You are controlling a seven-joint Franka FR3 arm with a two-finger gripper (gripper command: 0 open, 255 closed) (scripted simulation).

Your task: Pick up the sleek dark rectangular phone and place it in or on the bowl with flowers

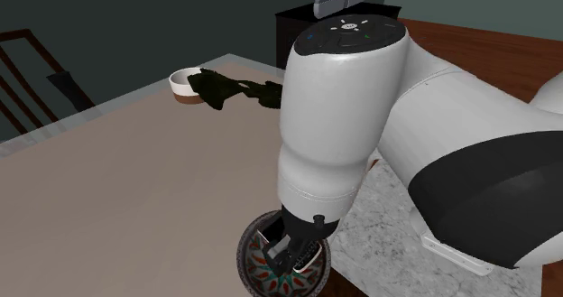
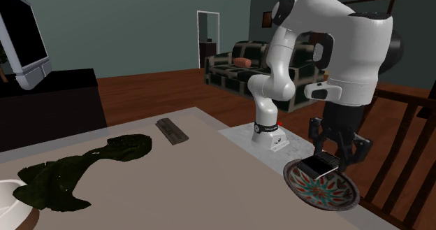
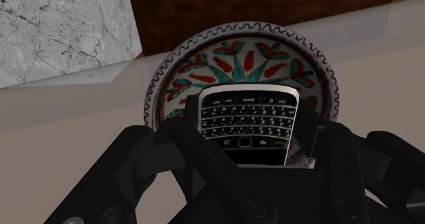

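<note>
firmly closed from both sides, the black fingers [image 3: 189, 148] clasp a black rectangular phone [image 3: 248, 124] with a silver rim and a small keyboard, its face turned toward the wrist camera. the phone hangs over the hollow of a round bowl [image 3: 235, 33] painted with red flowers and teal leaves inside a dark zigzag rim. whether it touches the bowl's inside i cannot tell. the bowl stands on a pale beige counter [image 1: 135, 178], near its edge and just beside a grey-veined marble slab [image 1: 388, 223] that carries the base of the white arm [image 1: 343, 115], which bends steeply down over the bowl.

well apart from the bowl, across the counter, lies a crumpled dark green cloth-like shape [image 2: 70, 173], with a flat dark rectangular slab [image 2: 172, 131] near one end and a small white bowl with a brown foot [image 1: 187, 83] touching the other. beyond the counter, a dark checked sofa [image 2: 237, 71] stands on a reddish wooden floor [image 2: 161, 89], and a brown wooden chair [image 2: 405, 145] stands close by the flowered bowl's side of the counter.
</note>
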